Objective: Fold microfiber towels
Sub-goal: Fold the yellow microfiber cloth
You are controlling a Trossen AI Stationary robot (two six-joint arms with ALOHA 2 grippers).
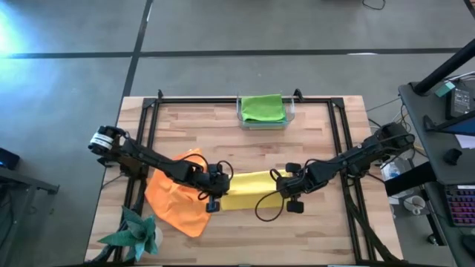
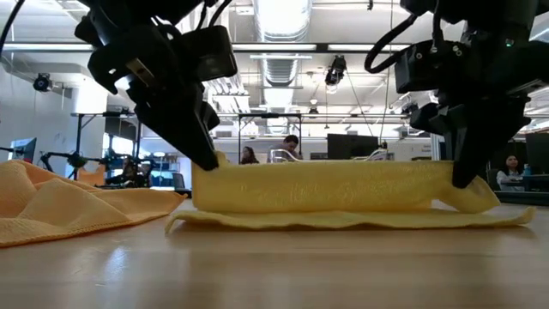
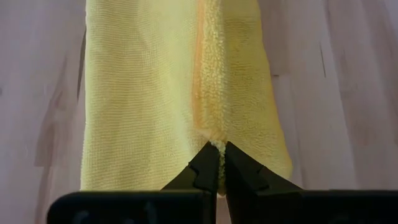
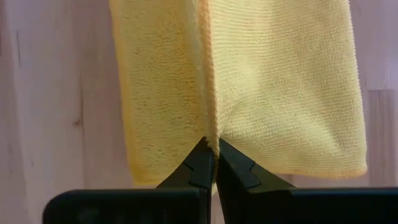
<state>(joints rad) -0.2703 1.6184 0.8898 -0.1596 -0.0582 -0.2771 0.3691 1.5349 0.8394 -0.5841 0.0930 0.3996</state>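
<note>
The yellow towel (image 1: 251, 190) lies in the middle of the table as a long strip, its upper layer raised as a fold over a lower layer (image 2: 343, 220) flat on the wood. My left gripper (image 1: 215, 193) is shut on the towel's left end, my right gripper (image 1: 286, 194) on its right end. The orange towel (image 1: 174, 196) lies crumpled on the table to the left. The lime green towel (image 1: 263, 108) rests folded in a clear tray at the far edge. The blue and darker green towels are out of view. My left gripper pinches the yellow towel's raised fold at its left end (image 3: 214, 144) between its two fingers, slanting down from above. The upper layer is lifted between both grippers; the lower layer lies on the table. My right gripper pinches the raised fold at the towel's right end (image 4: 211, 140) between its two fingers, slanting down from above. The fold runs fairly straight to the other gripper, and a corner (image 2: 480, 199) hangs beside the fingers onto the lower layer.
A clear tray (image 1: 288, 119) stands at the middle of the far edge. A teal spiky potted plant (image 1: 135, 231) sits at the near left corner. A black frame (image 1: 148, 119) runs along the table's sides. Bare wood lies at the near right.
</note>
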